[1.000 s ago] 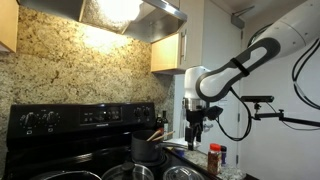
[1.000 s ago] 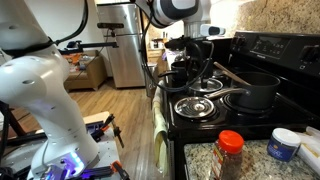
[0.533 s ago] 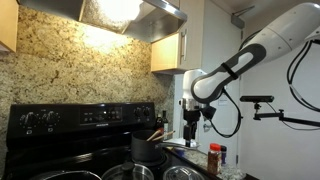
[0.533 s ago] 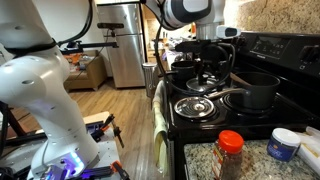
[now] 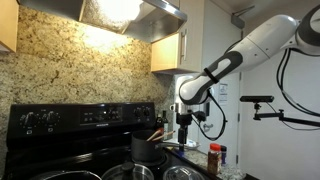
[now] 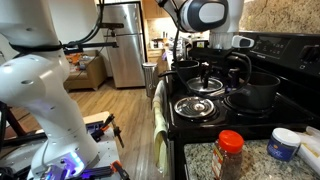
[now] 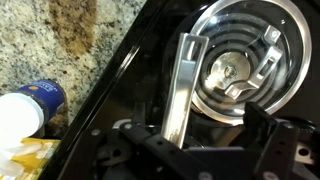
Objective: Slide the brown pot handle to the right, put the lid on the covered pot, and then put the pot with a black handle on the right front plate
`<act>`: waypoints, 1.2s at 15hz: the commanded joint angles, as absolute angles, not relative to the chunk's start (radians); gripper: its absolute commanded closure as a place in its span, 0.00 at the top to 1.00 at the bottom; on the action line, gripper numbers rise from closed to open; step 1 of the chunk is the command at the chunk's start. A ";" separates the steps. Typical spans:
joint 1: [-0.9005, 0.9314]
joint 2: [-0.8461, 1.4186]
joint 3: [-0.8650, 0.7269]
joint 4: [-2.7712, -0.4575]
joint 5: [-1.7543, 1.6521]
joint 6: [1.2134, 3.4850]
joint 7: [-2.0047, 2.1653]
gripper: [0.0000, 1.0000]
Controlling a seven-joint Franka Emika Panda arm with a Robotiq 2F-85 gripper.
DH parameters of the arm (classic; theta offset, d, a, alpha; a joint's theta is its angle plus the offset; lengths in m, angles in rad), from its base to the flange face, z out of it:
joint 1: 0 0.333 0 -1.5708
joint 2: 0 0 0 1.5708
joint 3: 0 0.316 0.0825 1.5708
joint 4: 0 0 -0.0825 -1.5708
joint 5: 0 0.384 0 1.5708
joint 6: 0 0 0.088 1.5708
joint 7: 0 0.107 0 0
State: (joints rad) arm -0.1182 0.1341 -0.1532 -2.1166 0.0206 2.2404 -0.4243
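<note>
Black stove point(image 5: 60, 120) under a granite wall in an exterior view. The end effector point(image 5: 185, 121) hangs just right of a dark pot point(image 5: 145, 149), fingertips a bit below its rim. A brownish stick shows btw the two, prob. a wooden utensil, but it's too small to be sure. Jaw gap not readable here.

In an exterior view from the stove's side, the end effector point(image 6: 205, 74) points down over the far burners, fingers wide apart w/ nothing btw them. A dark pot point(image 6: 256, 92) sits to its right, and a metal-rimmed glass lid lies nearer the camera. A spice jar point(image 6: 231, 150) and a white-lidded tub point(image 6: 284, 143) stand on the granite tabletop point(image 6: 258, 165), well apart from the work. The arm hides the handle here.

Wrist view: a pale straight bar, which I take for the pot handle point(image 7: 180, 90), lies directly under the end effector, over the left edge of a metal-rimmed glass lid. Its long axis runs near-to-far in the picture, leaning slightly right at the far end, where the square free end points. The near end passes under the end effector's body. Jaws spread, gripping nothing.

My read: the push must go across that axis — so one finger likely needs to come down on the handle's left side before travelling right.
</note>
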 commanded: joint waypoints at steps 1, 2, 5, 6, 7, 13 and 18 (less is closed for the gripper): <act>-0.150 0.178 -0.131 -2.056 0.059 2.193 -0.491 1.00; -0.153 0.185 -0.130 -2.051 0.061 2.194 -0.491 0.75; -0.162 0.200 -0.125 -2.035 0.056 2.185 -0.492 0.60; -0.165 0.203 -0.124 -2.030 0.058 2.184 -0.495 0.54; -0.168 0.207 -0.122 -2.026 0.057 2.182 -0.498 0.47; -0.181 0.228 -0.129 -1.961 -0.025 2.110 -0.621 0.12; -0.198 0.323 -0.133 -1.803 -0.162 1.980 -0.751 0.14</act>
